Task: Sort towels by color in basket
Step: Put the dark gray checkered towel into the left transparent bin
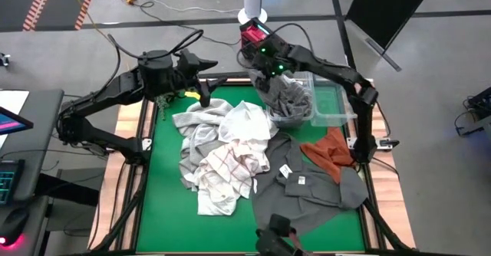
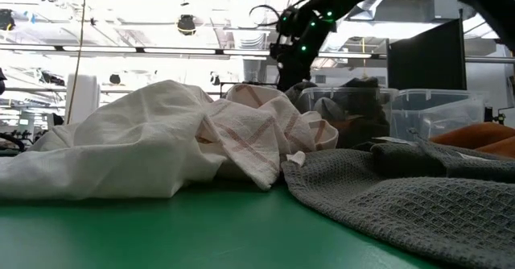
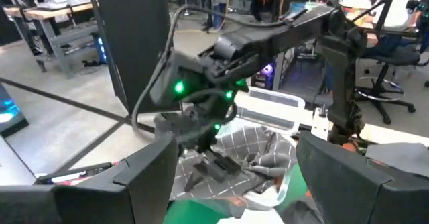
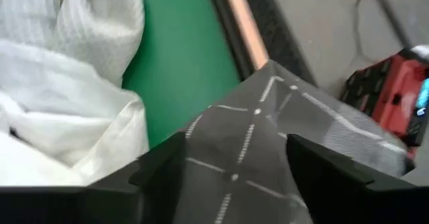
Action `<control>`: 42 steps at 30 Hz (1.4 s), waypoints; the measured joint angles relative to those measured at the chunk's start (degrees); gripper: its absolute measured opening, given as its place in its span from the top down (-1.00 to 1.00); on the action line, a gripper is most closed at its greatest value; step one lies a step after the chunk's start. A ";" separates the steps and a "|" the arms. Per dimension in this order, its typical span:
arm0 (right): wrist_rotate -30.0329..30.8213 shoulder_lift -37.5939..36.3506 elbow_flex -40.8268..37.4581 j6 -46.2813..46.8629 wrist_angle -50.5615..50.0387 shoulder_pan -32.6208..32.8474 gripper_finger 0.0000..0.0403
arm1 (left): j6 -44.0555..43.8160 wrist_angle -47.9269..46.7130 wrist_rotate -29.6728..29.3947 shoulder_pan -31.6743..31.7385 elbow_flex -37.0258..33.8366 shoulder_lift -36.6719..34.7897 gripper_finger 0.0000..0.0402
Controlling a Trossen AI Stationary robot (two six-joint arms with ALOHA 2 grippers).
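Observation:
My right gripper (image 1: 268, 73) is at the table's far edge, above a clear plastic bin (image 1: 301, 116), and is closing on a dark grey towel with thin light check lines (image 1: 288, 99). White towels (image 1: 244, 124), a light grey one (image 1: 192, 145) and a red-checked white one (image 1: 230, 164) lie piled mid-table. A plain dark grey towel (image 1: 307, 191) and a rust-orange one (image 1: 330, 152) lie on the near right. My left gripper (image 1: 205, 93) hovers open at the far edge, left of the bin, touching nothing. My right gripper does not yet pinch the dark grey checked towel between its two fingers, which stand apart around it. It comes from above. The towel (image 3: 258, 150) lies bunched below the gripper, and its lower part rests in the clear bin (image 3: 268, 106).
A second clear bin (image 1: 335, 103) stands to the right of the first. The wooden table rim (image 1: 142, 126) frames the green mat, with bare mat (image 1: 165, 195) on the near left. A black object (image 1: 280, 237) sits at the near edge.

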 joint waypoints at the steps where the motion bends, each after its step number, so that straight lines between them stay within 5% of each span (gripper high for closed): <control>1: -0.10 0.86 1.12 -0.01 -1.48 -0.01 -0.33 | 0.00 0.00 0.00 0.00 0.00 0.00 -0.46; 7: -0.26 2.22 3.88 -0.65 -7.47 0.05 0.69 | 0.44 0.07 0.00 0.00 0.00 0.00 -0.46; 9: -0.29 1.19 3.99 -0.90 -8.82 -0.05 0.89 | 0.83 0.19 -0.02 0.00 0.00 0.00 -0.46; 20: 4.80 -15.57 4.01 -0.53 -23.97 -0.75 0.92 | -0.49 0.61 -0.04 0.01 0.00 0.00 -0.46; 25: 4.75 -19.72 -3.28 1.23 -32.64 -1.95 0.92 | -1.77 0.53 -0.04 0.02 0.00 0.00 -0.46; 30: -4.40 -21.80 -18.69 1.14 -22.43 -2.21 0.92 | -2.07 -0.06 -0.04 0.00 0.00 0.00 -0.46; 34: -4.85 -21.39 -28.68 2.60 -9.25 -2.55 0.91 | -3.31 -0.62 -0.04 0.00 0.00 0.00 -0.46; 38: -4.05 -18.29 -33.68 2.34 1.71 -3.90 0.82 | -3.48 -1.57 -0.07 0.00 0.00 0.00 -0.46; 42: -4.01 -12.72 -33.94 1.08 0.59 -4.84 0.77 | -3.34 -1.57 -0.07 0.00 0.00 0.00 -0.46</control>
